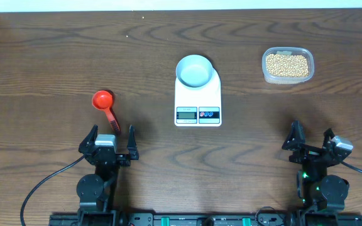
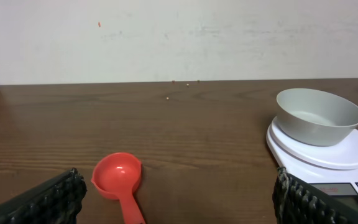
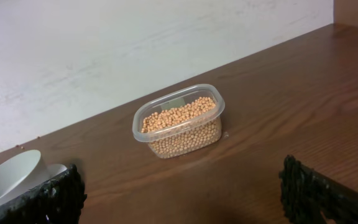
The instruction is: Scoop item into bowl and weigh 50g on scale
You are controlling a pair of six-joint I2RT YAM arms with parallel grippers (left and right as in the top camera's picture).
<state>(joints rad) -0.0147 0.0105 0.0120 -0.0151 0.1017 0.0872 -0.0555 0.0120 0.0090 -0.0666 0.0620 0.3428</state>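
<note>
The item [image 1: 287, 64], a heap of tan-yellow beans, lies in a clear plastic tub [image 1: 288, 80] ahead of the right gripper [image 1: 311, 130] and slightly to its left, well apart from it.

1. Table [image 1: 55, 56]: dark wood grain, carrying every object listed.
2. Left gripper [image 1: 112, 130]: jaws spread wide, nothing between the pads, raised near the table's near edge.
3. Right gripper: jaws likewise spread wide and holding nothing.
4. Scale [image 1: 197, 100]: white, flat, ahead of the left gripper and off to its right; from the right gripper it lies ahead and well to the left. The display faces the grippers, with a blue and a red button beside it; the reading is too small to tell.
5. Tub: upright, uncovered, filled nearly to the rim.
6. Bowl [image 1: 194, 70]: pale blue-white, upright, seated on the far part of the scale's platform, with no beans visible inside.
7. Scoop [image 1: 103, 100]: red, lying on the table just ahead of the left gripper, cup facing up and farthest from it. The handle end lies lower than the fingertips; no contact is visible.
</note>
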